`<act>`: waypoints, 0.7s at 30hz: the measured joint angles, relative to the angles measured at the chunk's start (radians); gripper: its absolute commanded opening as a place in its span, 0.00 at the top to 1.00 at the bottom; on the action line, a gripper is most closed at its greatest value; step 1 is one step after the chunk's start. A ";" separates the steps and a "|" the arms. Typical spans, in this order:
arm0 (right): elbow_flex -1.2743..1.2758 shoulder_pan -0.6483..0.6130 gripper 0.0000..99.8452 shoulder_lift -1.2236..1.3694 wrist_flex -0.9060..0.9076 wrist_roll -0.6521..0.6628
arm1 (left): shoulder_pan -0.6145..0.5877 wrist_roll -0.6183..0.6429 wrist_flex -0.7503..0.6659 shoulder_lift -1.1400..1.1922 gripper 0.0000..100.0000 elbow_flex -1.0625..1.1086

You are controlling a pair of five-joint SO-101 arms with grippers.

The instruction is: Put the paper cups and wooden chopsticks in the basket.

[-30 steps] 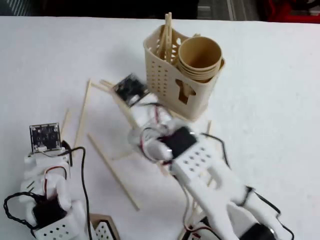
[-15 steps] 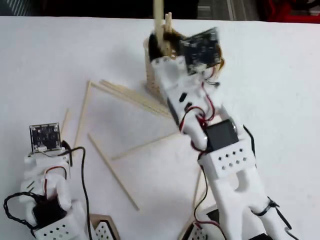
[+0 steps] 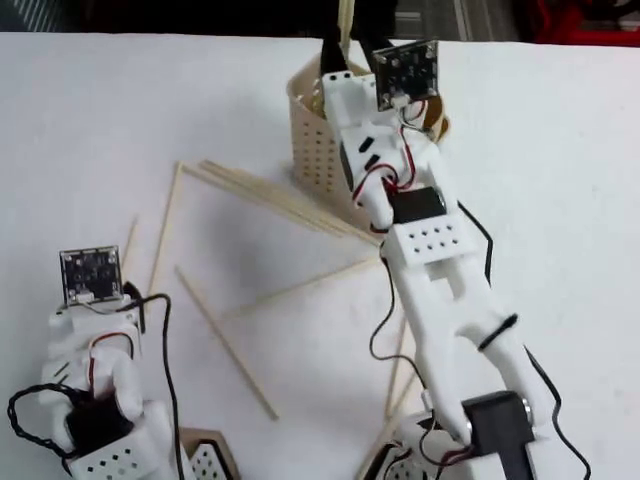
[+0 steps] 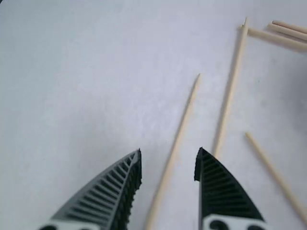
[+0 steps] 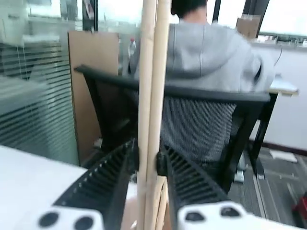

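Observation:
The cream slotted basket (image 3: 312, 140) stands at the back middle of the table. My right gripper (image 3: 336, 62) hovers over it, shut on two wooden chopsticks (image 3: 345, 18) held upright; in the right wrist view the chopsticks (image 5: 151, 86) are pinched in that gripper (image 5: 147, 158). A sliver of a paper cup (image 3: 437, 118) peeks from behind the arm. Several chopsticks (image 3: 270, 197) lie loose on the table. My left gripper (image 4: 168, 155) is open low over the table at the front left, with one chopstick (image 4: 177, 139) lying between its fingers.
The right arm (image 3: 440, 290) stretches from the front right up to the basket. More chopsticks lie under it (image 3: 398, 385). A long chopstick (image 3: 225, 342) and another (image 3: 166, 228) lie beside the left arm (image 3: 95, 350). A seated person shows beyond the table.
The right arm lifted from the table's middle with the chopsticks and swung back over the basket, uncovering the sticks on the table. The left arm stayed still.

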 measured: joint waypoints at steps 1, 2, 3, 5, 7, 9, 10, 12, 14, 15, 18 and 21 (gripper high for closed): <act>0.000 0.000 0.84 0.003 0.017 0.000 | 0.000 0.000 0.000 0.000 0.81 0.000; 0.000 0.000 0.82 0.003 0.032 0.000 | 0.000 0.000 0.000 0.000 0.81 0.000; 0.000 0.000 0.82 0.003 0.051 0.000 | 0.000 0.000 0.000 0.000 0.81 0.000; 0.000 0.000 0.83 -0.005 0.094 0.000 | 0.000 0.000 0.000 0.000 0.81 0.000; 0.000 -0.006 0.85 -0.040 0.149 0.000 | 0.000 0.000 0.000 0.000 0.81 0.000; 0.000 -0.028 0.86 -0.104 0.224 0.000 | 0.000 0.000 0.000 0.000 0.81 0.000; 0.000 -0.046 0.86 -0.141 0.272 0.000 | 0.000 0.000 0.000 0.000 0.81 0.000; -0.014 -0.097 0.86 -0.212 0.388 0.000 | 0.000 0.000 0.000 0.000 0.81 0.000; -0.040 -0.155 0.86 -0.262 0.516 0.000 | 0.000 0.000 0.000 0.000 0.81 0.000; -0.061 -0.183 0.86 -0.275 0.582 0.000 | 0.000 0.000 0.000 0.000 0.81 0.000; -0.106 -0.258 0.86 -0.279 0.767 0.003 | 0.000 0.000 0.000 0.000 0.81 0.000; -0.123 -0.330 0.86 -0.247 0.893 0.044 | 0.000 0.000 0.000 0.000 0.81 0.000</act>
